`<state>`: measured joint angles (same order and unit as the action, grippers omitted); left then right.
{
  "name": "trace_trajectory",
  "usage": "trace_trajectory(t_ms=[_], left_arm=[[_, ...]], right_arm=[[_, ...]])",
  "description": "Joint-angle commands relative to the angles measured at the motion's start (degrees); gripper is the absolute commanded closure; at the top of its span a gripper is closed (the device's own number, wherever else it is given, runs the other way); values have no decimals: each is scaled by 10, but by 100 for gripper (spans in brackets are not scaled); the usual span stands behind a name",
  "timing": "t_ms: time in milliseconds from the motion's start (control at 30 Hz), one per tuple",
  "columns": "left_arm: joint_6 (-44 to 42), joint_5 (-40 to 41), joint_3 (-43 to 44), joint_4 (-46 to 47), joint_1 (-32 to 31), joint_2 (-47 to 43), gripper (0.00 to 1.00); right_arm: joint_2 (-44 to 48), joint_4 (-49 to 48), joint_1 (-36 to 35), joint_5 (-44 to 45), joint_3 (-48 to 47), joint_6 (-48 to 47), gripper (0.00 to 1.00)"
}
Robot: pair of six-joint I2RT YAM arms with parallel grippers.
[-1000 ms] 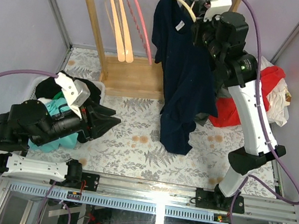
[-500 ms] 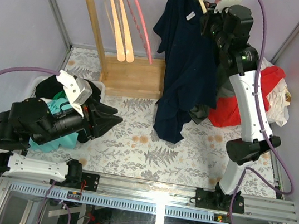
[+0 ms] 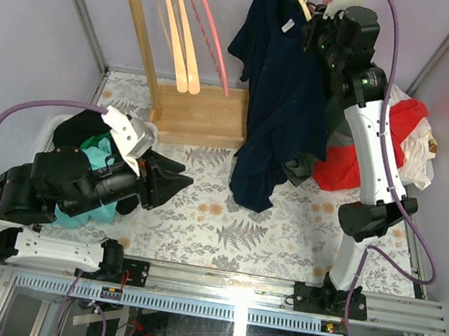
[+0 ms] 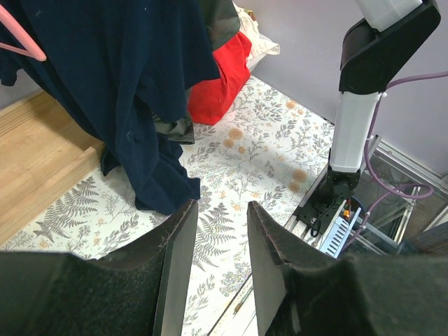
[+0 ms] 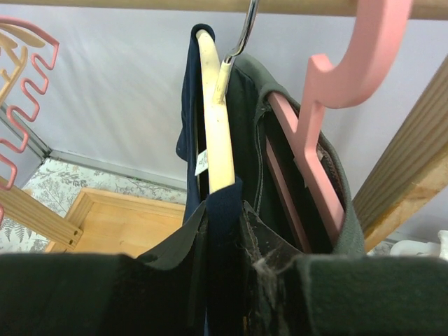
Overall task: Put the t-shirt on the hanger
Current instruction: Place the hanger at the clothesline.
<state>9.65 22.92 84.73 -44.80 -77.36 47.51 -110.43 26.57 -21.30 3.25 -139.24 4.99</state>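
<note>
Limp t-shirt (image 3: 281, 100), best taken at the shoulder, is pinched on hanger (image 5: 215, 140) at twelve o'clock by right gripper (image 5: 222, 210); left gripper (image 4: 220, 210) narrow, empty.

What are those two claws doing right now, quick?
Left gripper: open, holding nothing.
Right gripper: closed on the t-shirt where it covers the hanger.

A table (image 3: 224, 227) covered in a fern-and-flower print carries everything. The flat base (image 3: 202, 118) of a wooden rack stands at the back. A red cloth heap (image 3: 405, 119) lies at the right with white cloth (image 3: 420, 151) against it and a grey-green garment (image 3: 298, 172) just beside it. A white basket (image 3: 152, 130) of clothes sits at the left.
</note>
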Motion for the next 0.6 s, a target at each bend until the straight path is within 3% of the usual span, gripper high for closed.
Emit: trace_trajectory(t_ms=[0,100,133,267,367,567], left_arm=[[-10,-4,23,3,1,8,66],[-9,-4,24,2,1,9,66],[-9,-3,22,3,1,9,66],[-8,2,18,4,0,11,66],[-5,13,13,4,0,9,65],[1,15,2,9,0,8,65]], right_arm=[[-7,-42,2,-23,-40,4,100],[10,-33,2,-26,-6,5,100],[18,-31,2,-27,7,6,96],[37,3,2,-36,11,5,58],[46,44,2,-49,-17,6,41],[145,55,3,-82,54,27,30]])
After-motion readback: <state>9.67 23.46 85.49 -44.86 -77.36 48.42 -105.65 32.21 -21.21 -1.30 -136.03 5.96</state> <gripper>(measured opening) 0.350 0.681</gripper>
